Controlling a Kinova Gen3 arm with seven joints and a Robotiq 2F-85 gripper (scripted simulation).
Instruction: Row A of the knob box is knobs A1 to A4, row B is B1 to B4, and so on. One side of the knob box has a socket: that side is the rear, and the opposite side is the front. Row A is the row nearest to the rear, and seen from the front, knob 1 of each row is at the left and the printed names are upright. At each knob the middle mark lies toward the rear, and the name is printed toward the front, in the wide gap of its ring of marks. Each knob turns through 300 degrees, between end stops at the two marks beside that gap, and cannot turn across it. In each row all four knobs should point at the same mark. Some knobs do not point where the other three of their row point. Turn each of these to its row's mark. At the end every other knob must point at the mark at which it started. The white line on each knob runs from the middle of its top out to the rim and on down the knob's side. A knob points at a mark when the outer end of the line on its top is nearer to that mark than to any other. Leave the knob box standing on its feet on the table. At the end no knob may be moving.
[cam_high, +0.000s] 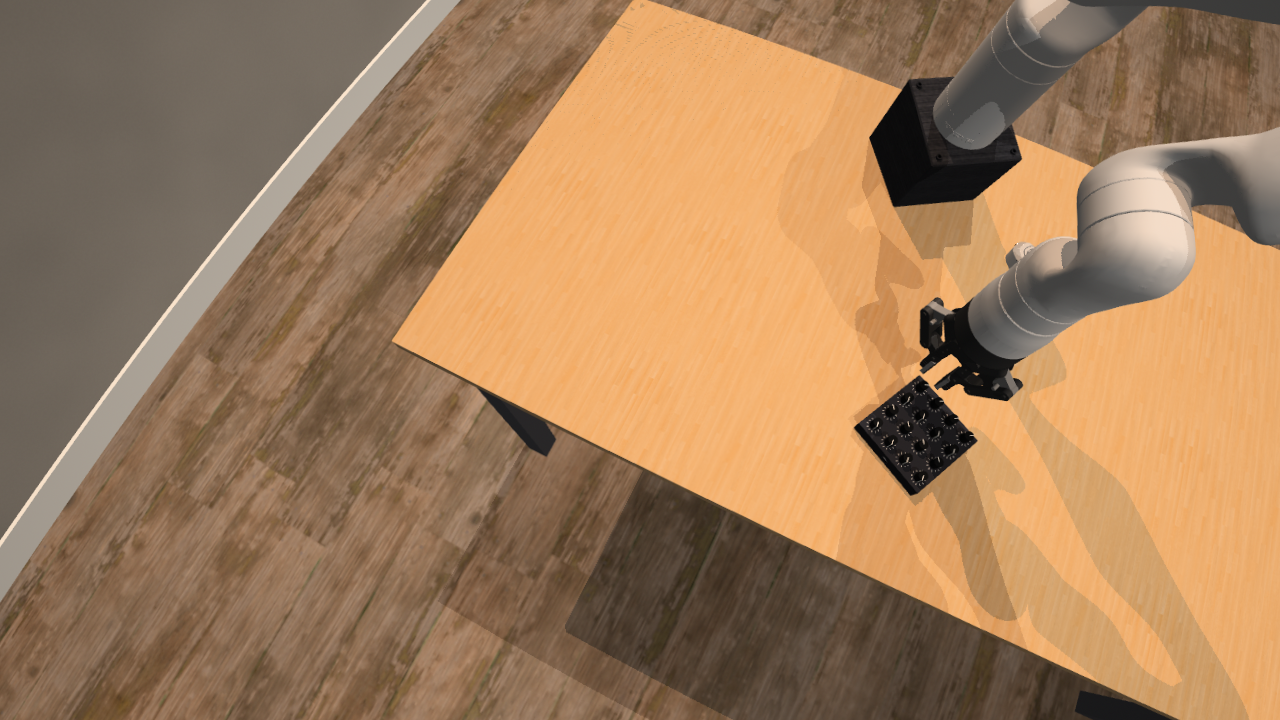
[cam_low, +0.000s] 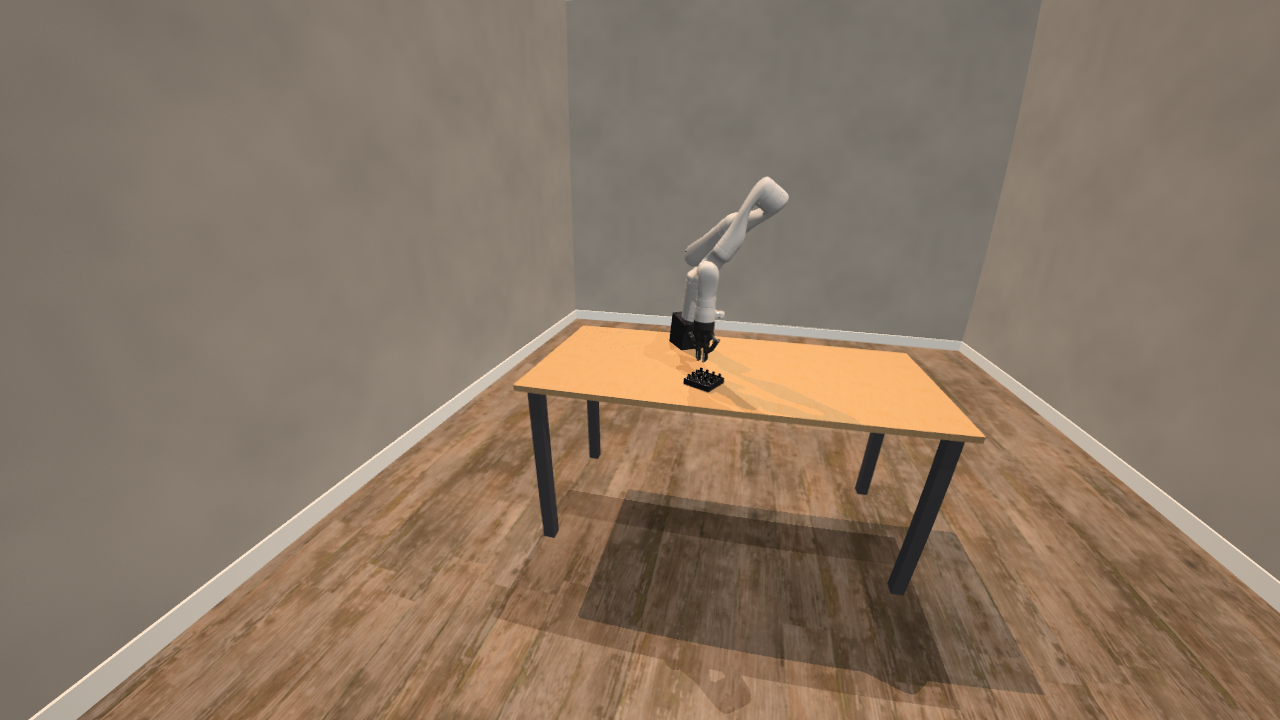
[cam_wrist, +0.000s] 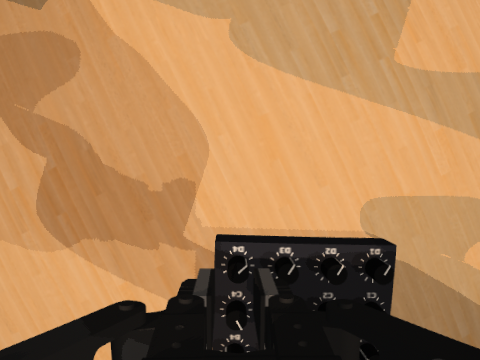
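Note:
The black knob box (cam_high: 884, 462) (cam_low: 695, 384) (cam_wrist: 307, 250) stands on the table. My gripper (cam_high: 932, 377) (cam_low: 702, 359) (cam_wrist: 234, 288) is slightly open, with nothing between its fingers, above the box's D4 corner. In the wrist view the names are upside down. Knob D4 (cam_wrist: 237, 268) shows between the fingertips, its line slanting right and up. The lines of D3 (cam_wrist: 285, 269), D2 (cam_wrist: 332, 270) and D1 (cam_wrist: 378, 270) slant up more steeply, alike. The line of C4 (cam_wrist: 237, 314) points down and right. My fingers hide C3; rows A and B are mostly hidden there.
The wooden table (cam_high: 644, 268) (cam_low: 823, 376) bears the black robot base block (cam_high: 913, 161) (cam_low: 680, 331) behind the box. The table's long edge lies beyond the box's far side from the base. Arm shadows cross the table around the box.

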